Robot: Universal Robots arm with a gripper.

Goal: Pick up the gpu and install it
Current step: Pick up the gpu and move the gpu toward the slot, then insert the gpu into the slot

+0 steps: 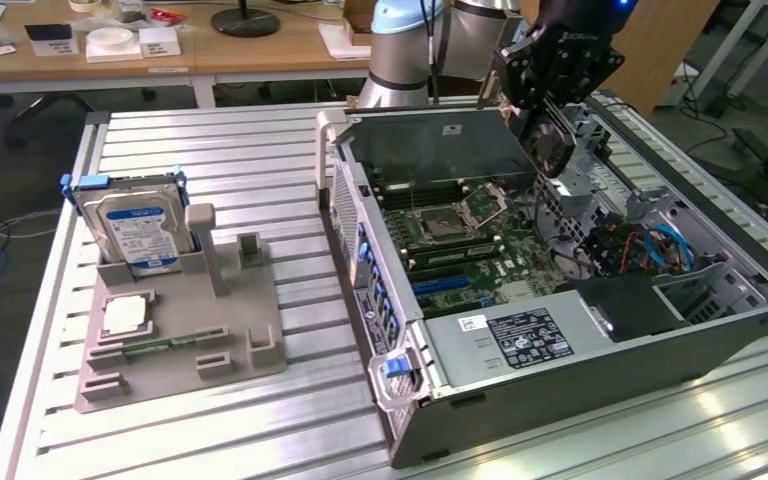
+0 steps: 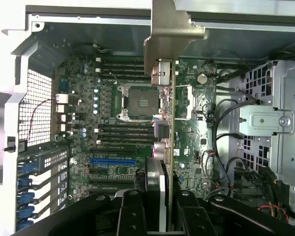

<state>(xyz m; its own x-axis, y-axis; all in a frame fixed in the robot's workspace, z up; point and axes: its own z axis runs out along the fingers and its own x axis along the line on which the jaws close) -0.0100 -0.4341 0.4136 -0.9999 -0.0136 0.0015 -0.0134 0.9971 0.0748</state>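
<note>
Black hand point(image 2: 160, 214) clenched on gpu point(image 2: 173, 123), thin dark-green circuit card with silvery metal end, held edge-on above green motherboard point(image 2: 78, 98) inside open grey computer case point(image 1: 558, 380). Judged light, stiff, fragile: grip across its thickness, over fan housing and board back.

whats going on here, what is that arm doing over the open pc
The robot arm's gripper has its jaws closed on the gpu and holds it edge-down over the open computer case, above the motherboard. The card is in the air, not yet seated, and the blue slot on the board is empty. On the exterior view's left, the hard drive stands upright in a grey holder on the table.
</note>
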